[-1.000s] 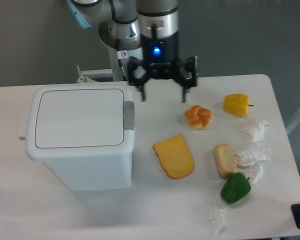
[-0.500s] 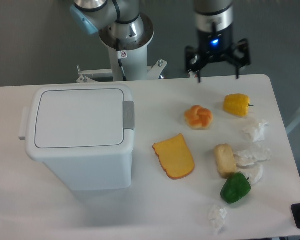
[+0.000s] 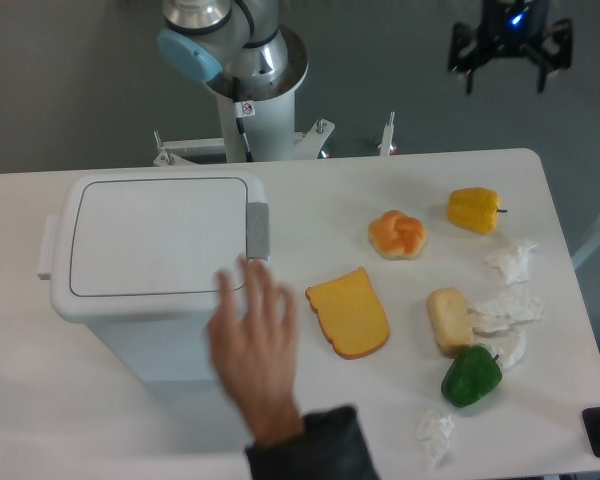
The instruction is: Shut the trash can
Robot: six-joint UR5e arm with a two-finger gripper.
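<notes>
Tool (image 3: 504, 80) raised high, fingers spread wide, empty, touching nothing

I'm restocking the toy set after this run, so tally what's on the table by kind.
Toy foods: 5 (yellow pepper, bread roll, cheese slice, bread piece, green pepper)
Crumpled paper wads: 4
Trash can: 1
Total: 10
</notes>
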